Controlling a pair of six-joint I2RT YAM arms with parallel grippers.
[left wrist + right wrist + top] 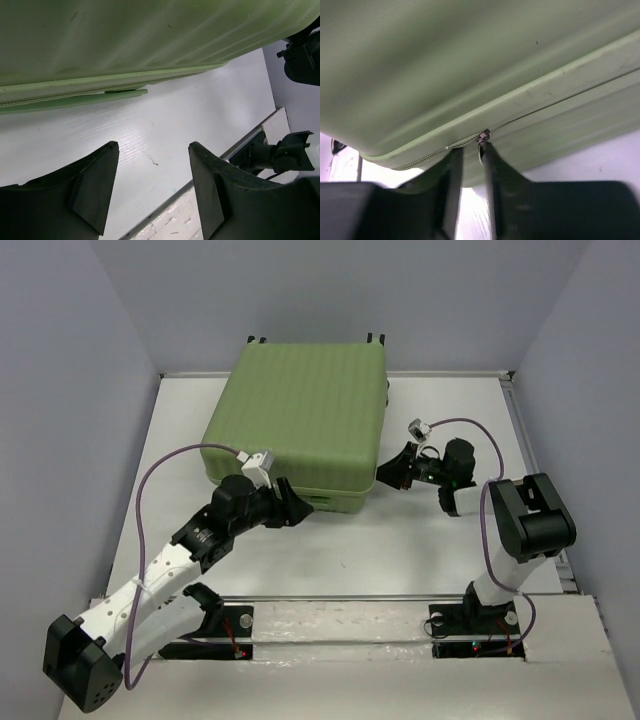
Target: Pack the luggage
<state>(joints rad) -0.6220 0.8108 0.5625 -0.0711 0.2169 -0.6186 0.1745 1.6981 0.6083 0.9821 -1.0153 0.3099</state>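
Large light-green ribbed hard-shell suitcase lies flat and closed on the white bench, toward the far middle.

Left hand: well above bare bench just in front of the suitcase's near side wall. Fingers wide apart, holding nothing.

Right hand: at the near right corner, fingers drawn close with a slim gap between them. The small metal zip pull sits right at their tips. Pinched or merely touched: cannot tell.

Judgement: the shell is stiff and smooth, likely slippery to the pads, and too broad for either hand to span. It is bulky and probably heavy to shove. Best holds look like the zip pull for working the seam and the flat green handle bar on the near wall. The pull is small and may slip out unless pinched squarely.
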